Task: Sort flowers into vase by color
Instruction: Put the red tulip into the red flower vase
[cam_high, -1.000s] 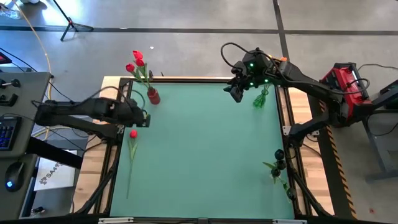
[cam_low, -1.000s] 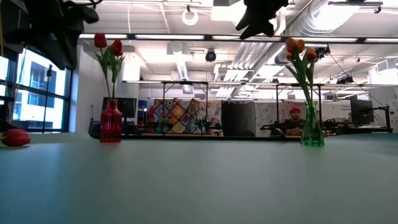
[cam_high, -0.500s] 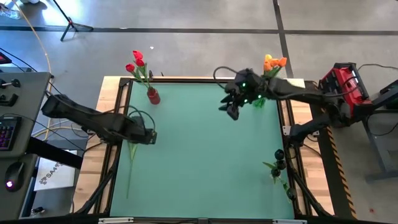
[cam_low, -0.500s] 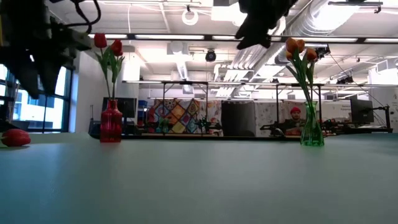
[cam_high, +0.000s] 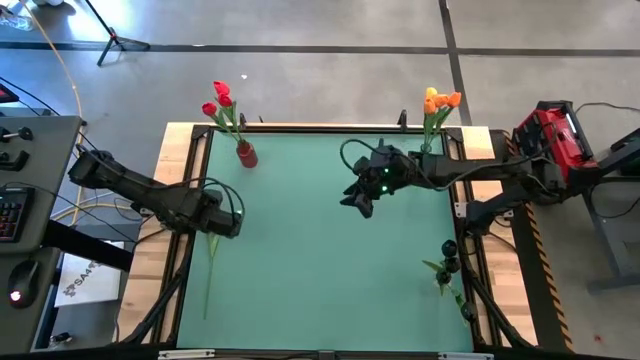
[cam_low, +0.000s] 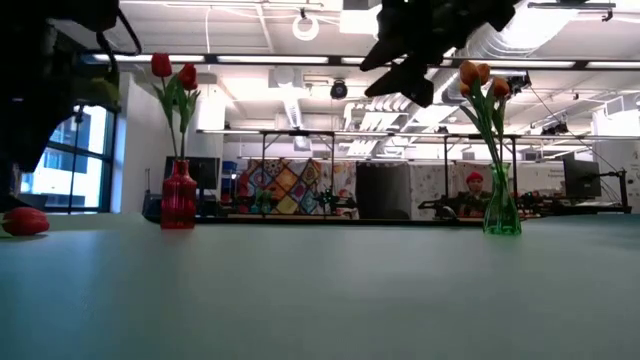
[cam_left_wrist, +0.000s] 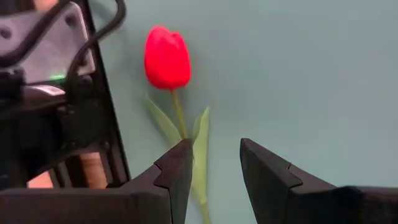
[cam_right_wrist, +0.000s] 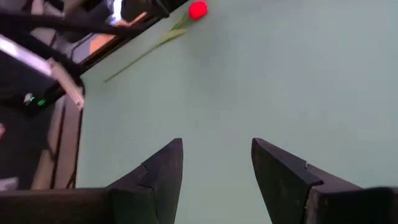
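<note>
A red tulip (cam_left_wrist: 166, 59) is laid flat near the left edge of the green worktop (cam_high: 320, 250), its stem running between the parted, empty fingers of the left tool (cam_left_wrist: 214, 163). The right tool (cam_right_wrist: 214, 165) is held open and empty above the worktop's far middle.

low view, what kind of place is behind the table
Probably an open lab or workshop. Bare ducts and strip lights run under the ceiling, benches with monitors line the back, and a person sits at one, behind the green vase.
</note>
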